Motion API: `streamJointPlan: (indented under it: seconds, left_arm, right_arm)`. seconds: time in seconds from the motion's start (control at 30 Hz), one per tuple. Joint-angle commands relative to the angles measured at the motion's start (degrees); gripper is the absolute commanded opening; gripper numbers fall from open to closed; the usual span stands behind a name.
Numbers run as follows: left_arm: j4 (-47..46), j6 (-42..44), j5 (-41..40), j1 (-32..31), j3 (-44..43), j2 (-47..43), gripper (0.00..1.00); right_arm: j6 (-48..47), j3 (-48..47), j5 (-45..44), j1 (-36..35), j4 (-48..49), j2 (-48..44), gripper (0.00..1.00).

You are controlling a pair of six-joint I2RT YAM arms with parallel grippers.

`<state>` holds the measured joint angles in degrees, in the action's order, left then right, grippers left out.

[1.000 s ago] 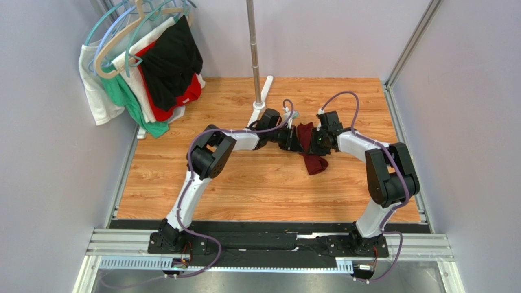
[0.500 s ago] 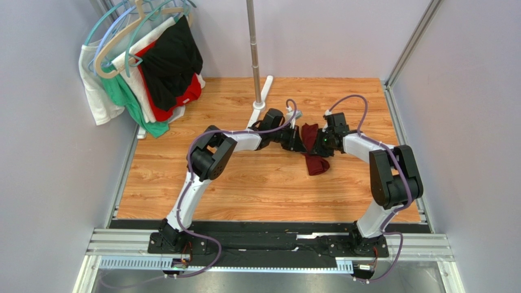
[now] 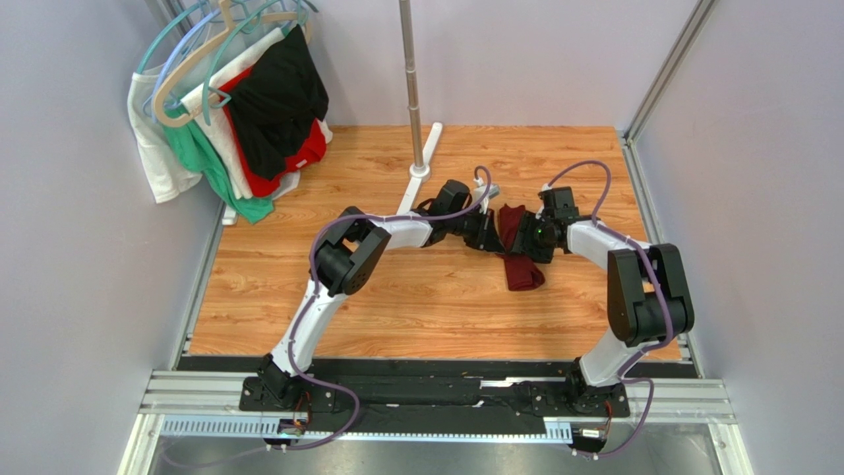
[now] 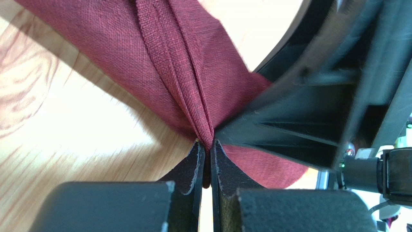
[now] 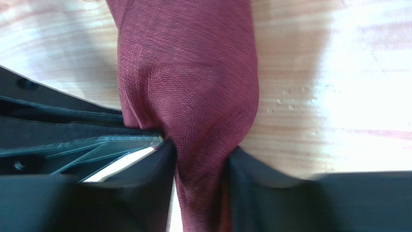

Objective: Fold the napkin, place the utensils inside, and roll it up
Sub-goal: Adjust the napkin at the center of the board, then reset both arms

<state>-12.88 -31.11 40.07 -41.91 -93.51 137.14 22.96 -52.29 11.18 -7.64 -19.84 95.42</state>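
From above, the napkin (image 3: 517,252) sits as a bunched maroon strip a little right of the counter's (image 3: 396,307) middle, about halfway between the far and near edges. Its upper part is gathered between the two tools and its lower end trails toward the near edge, lying on the wood. The left gripper (image 3: 494,234) reaches in from the left side and the right gripper (image 3: 531,237) from the right, and they meet almost nose to nose at the cloth. At the far left corner hang the garments (image 3: 248,109) in red, black, white and green. A metal pole (image 3: 409,59) stands near the middle of the far edge.

In the left wrist view, the left gripper (image 4: 205,151) has its two dark pads pressed together on a thin pleated ridge of the napkin (image 4: 164,63), which fans out above the pinch across the pale wood of the counter (image 4: 58,125). The black body of the right gripper (image 4: 309,116) crowds in from the right, touching the cloth beside the pinch.

In the right wrist view, the right gripper (image 5: 200,166) is opening around a thick gathered neck of the napkin (image 5: 188,72), with a finger on each side of the bundle. The cloth swells out above the fingers and lies over the counter (image 5: 333,72). Part of the left gripper (image 5: 63,140) shows at the left, against the fabric.
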Motion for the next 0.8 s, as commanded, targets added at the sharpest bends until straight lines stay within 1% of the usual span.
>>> streamJointPlan:
  seconds: [0.0, 0.03, 0.13, 0.17, 0.2, 0.23, 0.3, 0.37, 0.4, 0.47, 0.57, 0.6, 0.67, 0.7, 0.77]
  left_arm:
    - [3.21, 0.97, -0.26, 0.34, -1.58, -0.91, 0.06]
    - [3.74, 0.97, -0.52, 0.34, -1.58, -1.08, 0.21]
    - [4.45, 1.41, -2.1, 0.43, -1.15, -2.4, 0.51]
    - [4.36, 1.58, -2.98, 0.34, -0.88, -2.84, 0.55]
    - [4.45, 1.76, -3.25, 0.43, -0.1, -4.15, 0.65]
    - [4.53, 1.93, -3.68, 0.43, 0.35, -5.03, 0.84]
    - [4.45, 2.72, -5.7, 0.51, 2.45, -8.62, 0.99]
    - [4.54, 3.77, -8.42, 0.69, 4.21, -11.27, 0.99]
    - [4.36, 4.04, -9.04, 1.21, 5.87, -13.89, 0.99]
    - [4.01, 3.78, -9.92, 2.09, 8.07, -16.28, 0.99]
    - [0.85, 2.2, -10.54, 4.9, 15.09, -22.34, 0.99]
    - [0.06, 2.02, -11.07, 5.6, 19.73, -26.62, 0.99]
    - [-0.48, 2.63, -13.43, 7.8, 24.76, -31.91, 0.99]
    - [0.66, 3.25, -14.31, 8.33, 29.31, -38.03, 0.99]
    - [3.2, 5.62, -18.16, 10.08, 33.47, -45.0, 0.99]
  right_arm:
    - [-1.6, 1.76, -4.06, 1.31, -5.83, -3.21, 0.63]
    - [-1.78, 1.93, -3.71, 1.31, -6.18, -5.05, 0.72]
    - [-2.66, 1.84, -1.69, 1.4, -7.05, -7.78, 0.78]
    - [-3.01, 1.76, -0.99, 1.31, -7.41, -9.53, 0.79]
    - [-3.27, 1.58, -0.81, 1.31, -7.85, -10.5, 0.83]
    - [-3.53, 1.23, -0.81, 1.31, -8.89, -11.47, 0.84]
    - [-4.32, 0.97, -1.16, 1.31, -9.78, -14.37, 0.87]
    - [-4.5, 0.79, -1.33, 1.49, -10.75, -17.35, 0.87]
    - [-4.59, 0.61, -1.34, 1.66, -11.45, -18.33, 0.88]
    - [-4.59, 0.61, -2.04, 1.93, -11.8, -20.17, 0.89]
    - [-4.59, 0.7, -2.3, 2.54, -12.33, -24.04, 0.89]
    - [-4.59, 0.87, -2.48, 2.63, -12.42, -25.7, 0.89]
    - [-4.94, 1.31, -3.0, 2.98, -12.25, -28.08, 0.89]
    - [-5.03, 1.75, -3.27, 3.15, -12.16, -29.14, 0.89]
    - [-5.21, 2.63, -3.97, 3.24, -11.37, -33.18, 0.89]
